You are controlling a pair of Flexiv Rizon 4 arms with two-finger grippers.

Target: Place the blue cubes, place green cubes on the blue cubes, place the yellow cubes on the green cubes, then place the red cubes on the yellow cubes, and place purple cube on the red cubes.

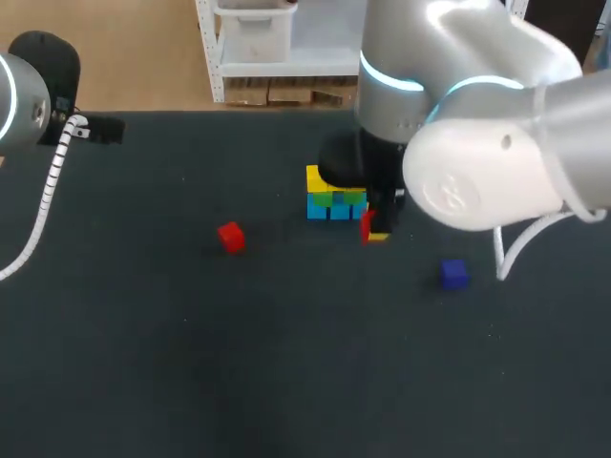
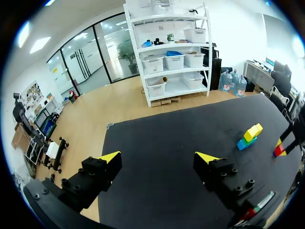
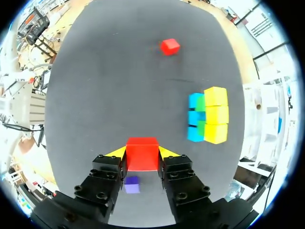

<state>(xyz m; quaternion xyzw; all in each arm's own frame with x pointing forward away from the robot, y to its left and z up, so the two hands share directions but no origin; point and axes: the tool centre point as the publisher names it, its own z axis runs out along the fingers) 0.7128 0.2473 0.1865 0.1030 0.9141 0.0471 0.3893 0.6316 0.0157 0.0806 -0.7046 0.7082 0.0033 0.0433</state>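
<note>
head: right gripper point(image 1: 374, 230) pinches held red cube point(image 1: 366, 225) just right of the centre stack point(image 1: 336, 196); best lifted clear, then set squarely on yellow | loose red cube point(image 1: 230, 236) left of centre, purple cube point(image 1: 453, 274) lower right, both well apart | left wrist: left gripper point(image 2: 157, 160) spread, empty | right wrist: purple cube beneath gripper; nothing blocks the stack

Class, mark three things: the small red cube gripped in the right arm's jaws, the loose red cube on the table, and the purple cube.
Gripped red cube point(image 3: 142, 153): right wrist view, its visible face.
Loose red cube point(image 1: 230, 236): head view, its middle.
Purple cube point(image 1: 453, 274): head view, its middle.
</note>
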